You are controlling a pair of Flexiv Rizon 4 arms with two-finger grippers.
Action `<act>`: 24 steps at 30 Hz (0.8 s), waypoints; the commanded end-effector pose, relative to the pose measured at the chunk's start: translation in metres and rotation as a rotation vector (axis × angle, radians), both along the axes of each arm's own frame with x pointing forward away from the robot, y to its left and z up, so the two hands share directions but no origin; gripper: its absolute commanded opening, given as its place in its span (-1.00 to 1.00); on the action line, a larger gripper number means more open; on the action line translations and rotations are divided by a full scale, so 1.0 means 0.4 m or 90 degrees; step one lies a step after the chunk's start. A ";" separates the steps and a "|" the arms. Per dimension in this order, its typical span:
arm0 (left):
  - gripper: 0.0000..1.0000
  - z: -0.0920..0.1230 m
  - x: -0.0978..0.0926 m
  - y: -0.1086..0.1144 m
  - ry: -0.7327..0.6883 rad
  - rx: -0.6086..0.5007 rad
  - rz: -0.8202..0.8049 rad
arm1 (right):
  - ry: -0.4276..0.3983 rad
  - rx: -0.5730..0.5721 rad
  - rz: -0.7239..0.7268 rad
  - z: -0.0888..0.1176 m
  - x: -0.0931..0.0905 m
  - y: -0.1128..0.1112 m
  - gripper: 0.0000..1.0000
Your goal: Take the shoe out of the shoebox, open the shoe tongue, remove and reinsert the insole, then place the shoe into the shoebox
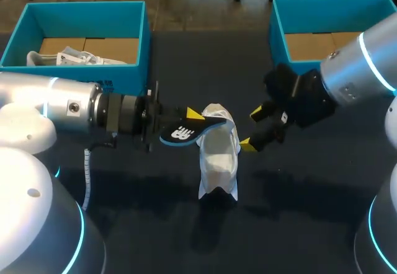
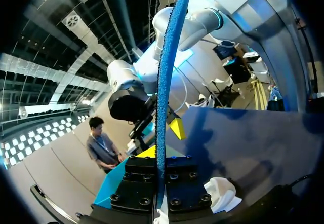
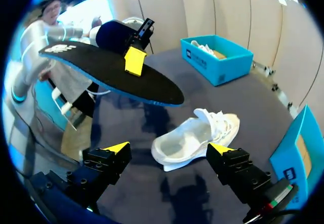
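Observation:
A white shoe (image 1: pixel 218 156) lies on the dark table at mid-table, its opening facing up; it also shows in both wrist views (image 3: pixel 195 138) (image 2: pixel 220 193). My left gripper (image 1: pixel 192 116) is shut on the black insole (image 1: pixel 186 128) with a blue underside, holding it high in the air, mostly left of the shoe. In the left wrist view the insole (image 2: pixel 164 82) stands edge-on between the fingers of my left gripper (image 2: pixel 161 176). My right gripper (image 1: pixel 252 128) hangs open just right of the shoe, empty. In its wrist view the right gripper (image 3: pixel 169 150) is over the shoe, with the insole (image 3: pixel 111 72) ahead.
A teal shoebox (image 1: pixel 80 13) at the back left holds another white shoe (image 1: pixel 68 57). A second teal shoebox (image 1: pixel 329 13) stands at the back right showing a bare cardboard floor. Both boxes show in the right wrist view (image 3: pixel 217 59) (image 3: pixel 293 153).

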State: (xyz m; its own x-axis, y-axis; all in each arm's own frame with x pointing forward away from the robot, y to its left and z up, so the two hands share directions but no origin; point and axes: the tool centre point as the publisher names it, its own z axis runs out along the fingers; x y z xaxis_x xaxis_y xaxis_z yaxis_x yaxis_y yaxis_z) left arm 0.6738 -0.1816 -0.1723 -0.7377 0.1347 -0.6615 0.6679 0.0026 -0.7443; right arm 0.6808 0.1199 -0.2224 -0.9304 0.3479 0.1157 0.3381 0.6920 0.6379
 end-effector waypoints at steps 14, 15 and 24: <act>-1.00 0.000 0.000 -0.001 0.000 0.002 -0.001 | -0.144 -0.181 0.136 -0.080 0.040 -0.002 1.00; -1.00 0.000 0.000 -0.001 0.000 0.002 -0.001 | -0.144 -0.181 0.136 -0.080 0.040 -0.002 1.00; -1.00 0.000 0.000 -0.001 0.000 0.002 -0.001 | -0.144 -0.181 0.136 -0.080 0.040 -0.002 1.00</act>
